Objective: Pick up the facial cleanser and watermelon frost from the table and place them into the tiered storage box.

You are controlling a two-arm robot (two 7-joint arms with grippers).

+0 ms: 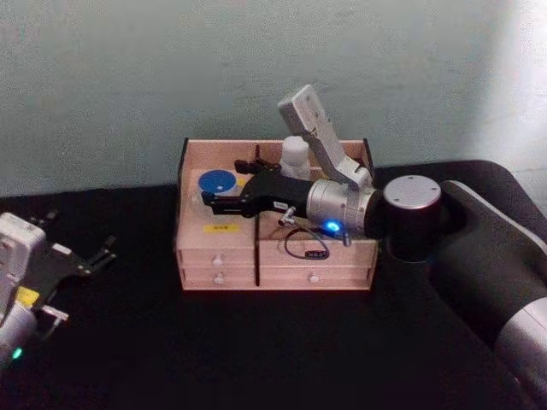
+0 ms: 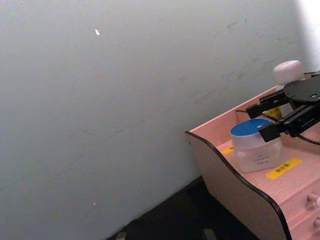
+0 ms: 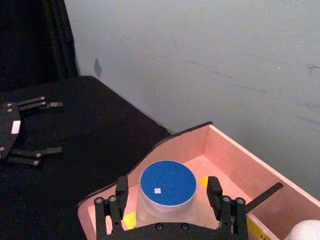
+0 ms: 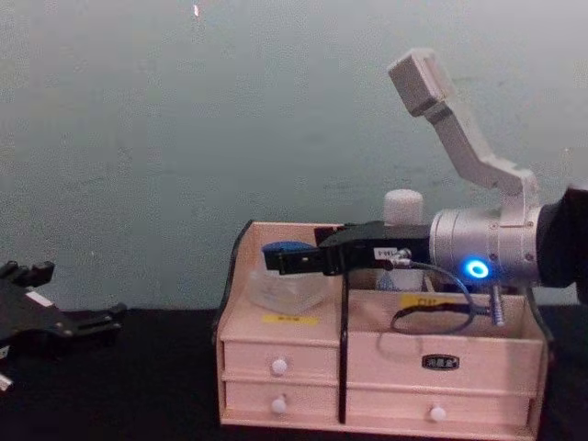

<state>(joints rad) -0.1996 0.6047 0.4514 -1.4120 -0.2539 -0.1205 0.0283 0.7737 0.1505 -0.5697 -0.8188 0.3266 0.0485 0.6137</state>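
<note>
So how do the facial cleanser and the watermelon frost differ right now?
The facial cleanser is tall, slim, white-capped; the watermelon frost is squat with a blue lid. The cleanser stands in the back right compartment; the jar sits front left, between the open right gripper fingers. Both are inside the tiered storage box.

Pale pinkish wooden tiered storage box with dark-edged side panels, a dark centre divider, yellow labels and white-knobbed drawers sits upright on the black table, at my 12 o'clock. Squat clear frosted glass jar with a white-rimmed blue round lid, the watermelon frost, stands upright in the box's left upper compartment. Tall white cylindrical facial cleanser bottle with rounded cap stands upright in the right rear compartment, toward 1 o'clock of the jar.
</note>
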